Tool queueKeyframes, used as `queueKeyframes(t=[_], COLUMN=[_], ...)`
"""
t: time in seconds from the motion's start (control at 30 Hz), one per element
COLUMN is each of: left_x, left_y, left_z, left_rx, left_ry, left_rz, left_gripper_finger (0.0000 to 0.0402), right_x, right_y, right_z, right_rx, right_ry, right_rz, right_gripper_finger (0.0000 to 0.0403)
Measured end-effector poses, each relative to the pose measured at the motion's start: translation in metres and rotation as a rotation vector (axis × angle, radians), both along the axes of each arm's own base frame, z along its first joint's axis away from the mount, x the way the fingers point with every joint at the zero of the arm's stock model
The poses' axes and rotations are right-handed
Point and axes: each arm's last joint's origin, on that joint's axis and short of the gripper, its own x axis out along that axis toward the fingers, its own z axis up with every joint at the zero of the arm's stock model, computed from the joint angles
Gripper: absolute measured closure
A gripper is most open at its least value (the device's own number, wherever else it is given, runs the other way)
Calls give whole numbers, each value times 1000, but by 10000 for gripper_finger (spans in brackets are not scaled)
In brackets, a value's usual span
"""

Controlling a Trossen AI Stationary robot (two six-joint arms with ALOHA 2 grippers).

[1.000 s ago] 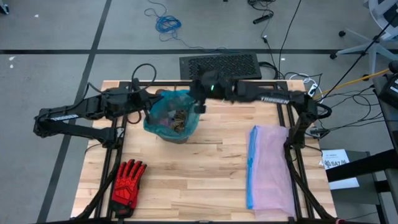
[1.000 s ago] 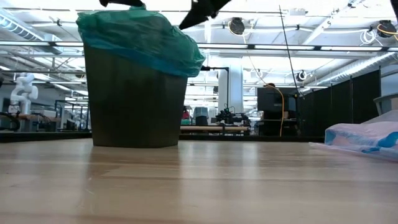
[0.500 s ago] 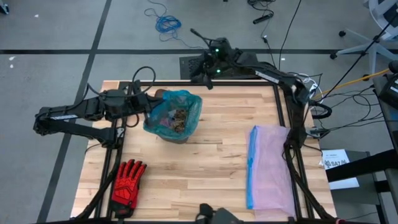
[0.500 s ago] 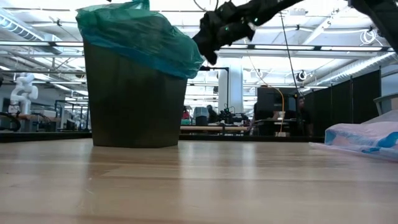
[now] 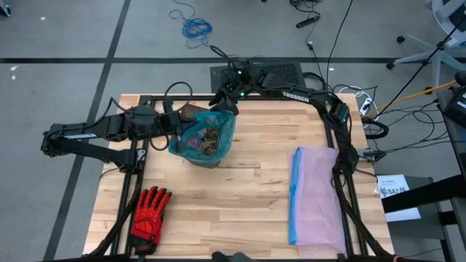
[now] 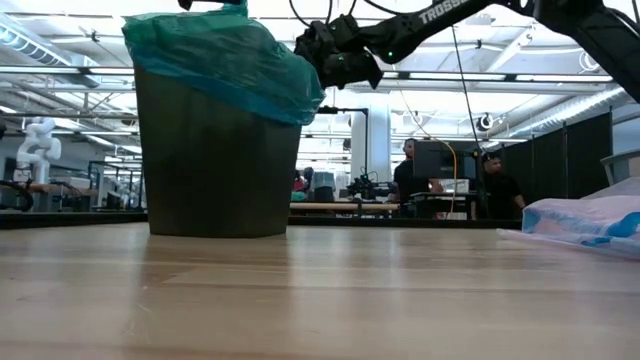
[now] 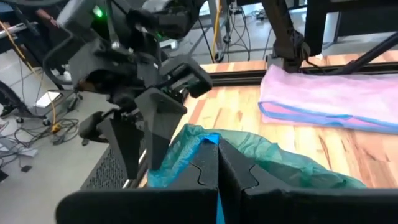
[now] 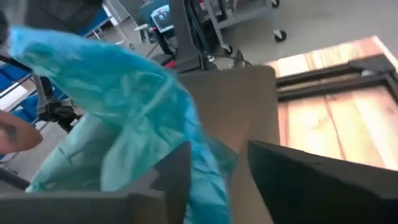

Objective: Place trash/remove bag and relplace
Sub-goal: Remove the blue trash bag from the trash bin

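Both grippers at the rim of the lined bin, toward the back of the table, left of centre.

The teal-green bag (image 5: 207, 132) lines a dark bin (image 6: 215, 160) and drapes over its rim; the trash (image 5: 209, 136), a heap of tan-brown lumps with a pink piece, lies inside it; the left gripper (image 5: 177, 124) reaches in from the left side with its fingers (image 7: 214, 180) pressed together on a fold of the bag's edge (the film bunches up just past the tips); the right gripper (image 5: 223, 104) hangs at the far right of the rim, its fingers (image 8: 283, 177) parted with bag film between them, not clearly clamped; a lilac bag (image 5: 317, 195) with a blue rim lies flat on the right of the table (image 5: 247, 182); a red glove (image 5: 150, 209) lies near the front left corner.
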Motion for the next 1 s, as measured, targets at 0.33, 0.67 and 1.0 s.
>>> queueKeyframes(t=[0.33,0.67,1.0], left_x=[-1,-3,0], left_y=[1,3,-9], left_z=[-1,-5,-2], left_rx=[14,26,-68], left_ry=[14,56,10], left_rz=[49,104,-96], left_gripper_finger=[402,402,402], right_x=[10,-1,-32], right_y=[50,113,33], right_z=[22,64,61], right_rx=[-185,-624,-377], right_ry=[-66,-60,20], right_rz=[84,-26,-167], right_gripper_finger=[401,403,368])
